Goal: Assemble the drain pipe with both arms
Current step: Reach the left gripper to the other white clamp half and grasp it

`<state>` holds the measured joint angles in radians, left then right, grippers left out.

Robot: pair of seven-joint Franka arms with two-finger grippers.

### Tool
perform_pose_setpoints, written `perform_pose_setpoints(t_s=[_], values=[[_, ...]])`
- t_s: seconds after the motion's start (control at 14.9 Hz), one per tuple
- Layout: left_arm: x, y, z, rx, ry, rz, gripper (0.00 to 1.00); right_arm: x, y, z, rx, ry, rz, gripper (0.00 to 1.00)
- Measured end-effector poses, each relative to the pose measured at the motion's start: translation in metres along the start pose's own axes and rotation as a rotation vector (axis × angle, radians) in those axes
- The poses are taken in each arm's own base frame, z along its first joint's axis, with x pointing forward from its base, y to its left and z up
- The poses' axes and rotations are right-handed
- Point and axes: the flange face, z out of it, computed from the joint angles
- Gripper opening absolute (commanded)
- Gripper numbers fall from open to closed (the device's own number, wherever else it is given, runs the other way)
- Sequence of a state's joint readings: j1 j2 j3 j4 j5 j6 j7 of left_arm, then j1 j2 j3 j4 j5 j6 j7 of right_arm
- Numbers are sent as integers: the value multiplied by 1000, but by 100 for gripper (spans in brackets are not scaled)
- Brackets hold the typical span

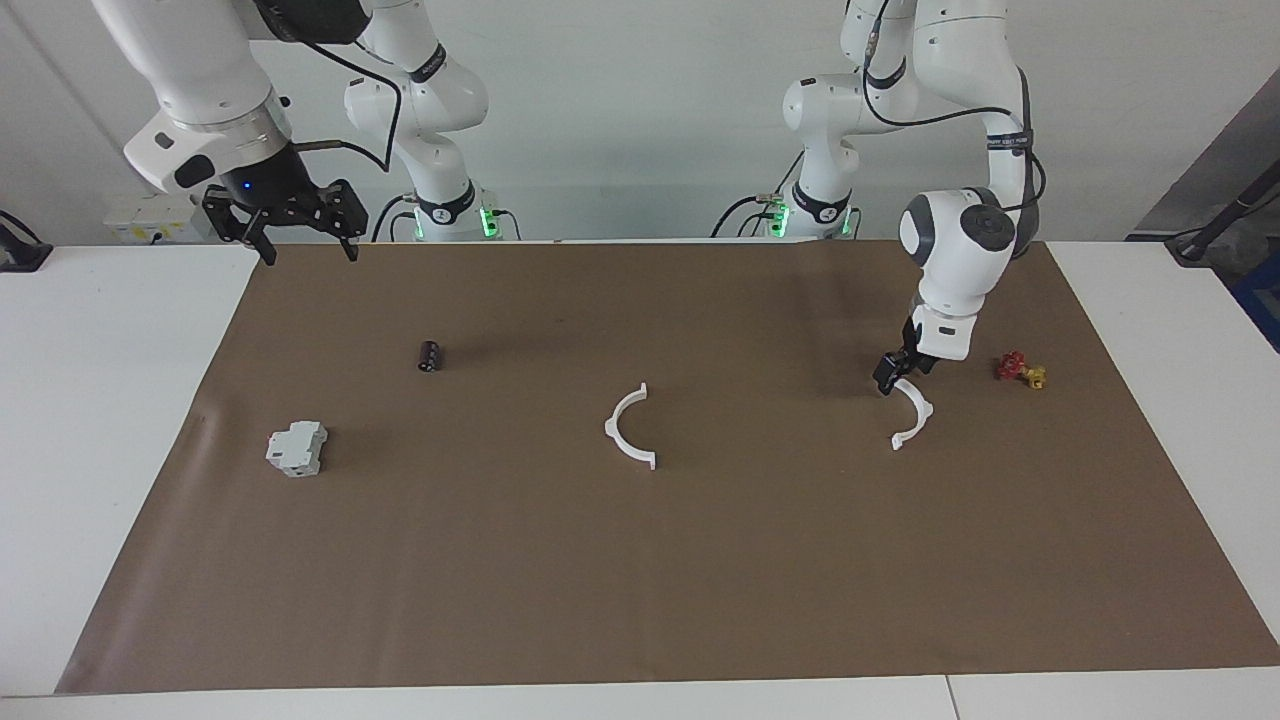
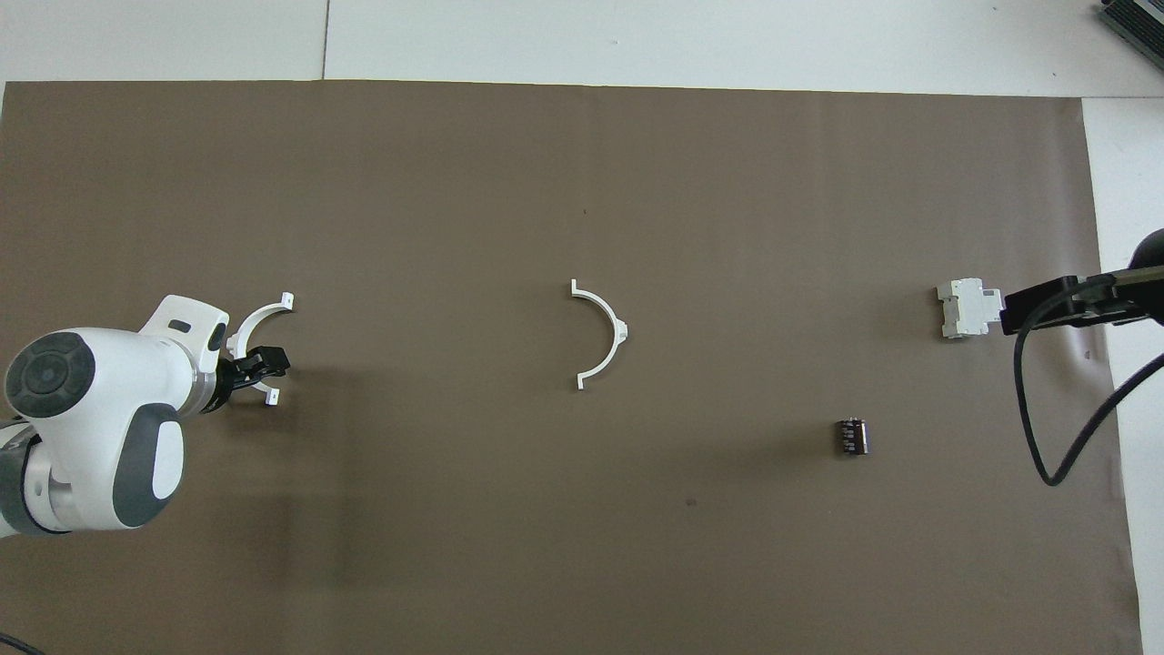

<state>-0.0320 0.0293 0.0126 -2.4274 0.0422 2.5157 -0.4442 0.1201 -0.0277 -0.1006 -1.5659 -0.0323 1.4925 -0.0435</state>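
The drain pipe lies as two separate white half-ring arcs on the brown mat. One arc (image 1: 625, 435) (image 2: 611, 332) is at the mat's middle. The other arc (image 1: 915, 410) (image 2: 259, 317) lies toward the left arm's end. My left gripper (image 1: 888, 380) (image 2: 264, 364) is down at this arc's end nearer the robots, open, with its fingers standing about the thin rim. My right gripper (image 1: 297, 240) hangs open and empty, high over the mat's edge at the right arm's end; the overhead view shows only part of it (image 2: 1055, 305).
A grey-white boxy block (image 1: 297, 448) (image 2: 966, 308) and a small black cylinder (image 1: 429, 356) (image 2: 852, 436) lie toward the right arm's end. A small red and yellow piece (image 1: 1020, 370) sits beside the left gripper's arc. The brown mat (image 1: 640, 580) covers most of the white table.
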Motion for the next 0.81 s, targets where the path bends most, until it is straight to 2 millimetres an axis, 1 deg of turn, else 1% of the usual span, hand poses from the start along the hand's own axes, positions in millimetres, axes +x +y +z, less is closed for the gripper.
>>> perform_pose_setpoints(t_s=[0.07, 0.2, 0.27, 0.34, 0.61, 0.81], values=[[0, 0, 0, 0, 0, -1, 57, 0, 0, 0, 0, 0, 0, 100], [0, 0, 0, 0, 0, -1, 17, 0, 0, 0, 0, 0, 0, 100], [0, 0, 0, 0, 0, -1, 3, 0, 0, 0, 0, 0, 0, 100], [0, 0, 0, 0, 0, -1, 0, 0, 1, 0, 0, 0, 1, 100], [-1, 3, -1, -1, 2, 4, 0, 0, 3, 0, 0, 0, 6, 100], [-1, 12, -6, -4, 5, 3, 0, 0, 3, 0, 0, 0, 6, 100]])
